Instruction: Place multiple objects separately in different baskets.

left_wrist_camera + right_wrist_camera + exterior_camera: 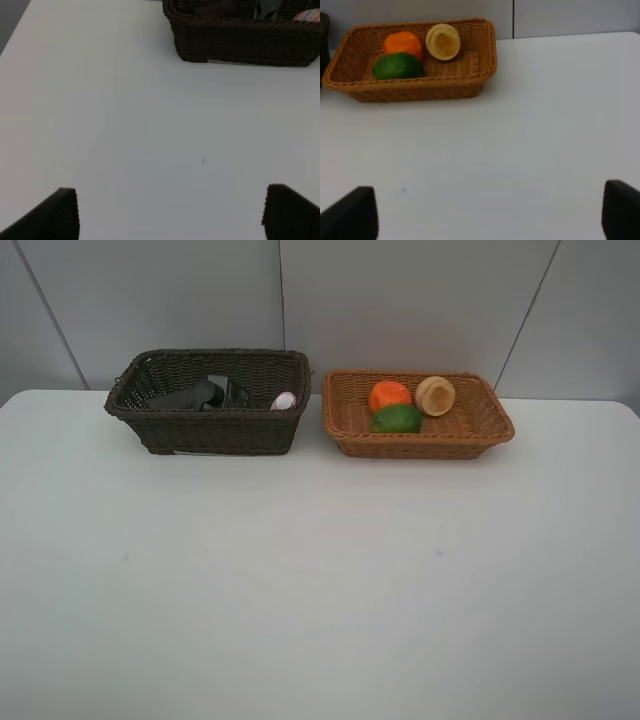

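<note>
The orange (389,394) sits in the light tan wicker basket (480,430), toward its back left part, with the green lime (398,419) touching it on the near side. Just right of the orange lies a pale yellowish, peach-like fruit (435,395), its hollowed or dimpled face turned toward the camera; from the right wrist view that face is cream-coloured and the fruit leans against the basket's back wall. All three fruits crowd the left and middle of this shallow basket, and its right part shows bare weave.

The dark brown wicker basket (215,430) stands just left of the tan one, the two nearly touching at their upper rims. Inside it lies a dark pump bottle (190,396) on its side, with a greyish, translucent item beside it that is too dim to name. At the basket's right end a pink bottle with a white cap (284,400) shows above the rim.

Both baskets rest near the far edge of a white table (320,580), before a grey panelled wall (400,300).

The left gripper (170,212) hangs over bare table in front of the dark basket, fingers spread wide and grasping nothing. The right gripper (490,210) likewise stands wide apart and empty, over the table short of the tan basket.
</note>
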Controlling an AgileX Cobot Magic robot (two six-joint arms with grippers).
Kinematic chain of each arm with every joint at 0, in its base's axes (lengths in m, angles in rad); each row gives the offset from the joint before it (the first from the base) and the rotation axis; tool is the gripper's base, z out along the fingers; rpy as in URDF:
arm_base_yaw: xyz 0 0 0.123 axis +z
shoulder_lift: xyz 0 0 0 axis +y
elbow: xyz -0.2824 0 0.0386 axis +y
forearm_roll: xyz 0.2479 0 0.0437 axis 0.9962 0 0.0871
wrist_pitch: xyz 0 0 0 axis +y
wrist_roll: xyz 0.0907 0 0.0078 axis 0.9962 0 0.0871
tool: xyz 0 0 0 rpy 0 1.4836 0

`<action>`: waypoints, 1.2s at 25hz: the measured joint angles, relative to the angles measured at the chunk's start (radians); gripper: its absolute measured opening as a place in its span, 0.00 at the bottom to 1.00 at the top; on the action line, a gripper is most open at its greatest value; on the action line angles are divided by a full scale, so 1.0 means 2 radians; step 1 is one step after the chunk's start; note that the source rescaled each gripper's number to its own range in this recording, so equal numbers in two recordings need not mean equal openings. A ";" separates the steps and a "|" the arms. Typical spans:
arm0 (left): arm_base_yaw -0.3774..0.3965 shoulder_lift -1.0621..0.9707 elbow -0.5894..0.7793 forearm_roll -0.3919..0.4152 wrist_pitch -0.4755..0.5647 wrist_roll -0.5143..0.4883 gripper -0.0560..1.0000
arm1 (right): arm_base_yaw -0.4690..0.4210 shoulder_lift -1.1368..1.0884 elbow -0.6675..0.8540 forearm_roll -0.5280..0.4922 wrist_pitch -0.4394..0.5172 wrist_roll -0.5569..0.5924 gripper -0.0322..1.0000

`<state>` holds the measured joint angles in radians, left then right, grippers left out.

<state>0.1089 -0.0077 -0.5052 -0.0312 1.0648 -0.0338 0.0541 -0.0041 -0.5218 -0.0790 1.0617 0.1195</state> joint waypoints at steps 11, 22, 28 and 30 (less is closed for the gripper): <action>0.000 0.000 0.000 0.000 0.000 0.000 0.95 | 0.000 0.000 0.000 0.000 0.000 0.000 0.97; 0.000 0.000 0.000 0.000 0.000 0.000 0.95 | 0.000 0.000 0.000 0.000 0.000 0.000 0.97; 0.000 0.000 0.000 0.002 0.000 0.000 0.95 | 0.000 0.000 0.000 0.000 0.000 0.000 0.97; 0.000 0.000 0.000 0.002 0.000 0.000 0.95 | 0.000 0.000 0.000 0.000 0.000 0.000 0.97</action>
<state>0.1089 -0.0077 -0.5052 -0.0267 1.0648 -0.0338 0.0541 -0.0041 -0.5218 -0.0790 1.0617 0.1195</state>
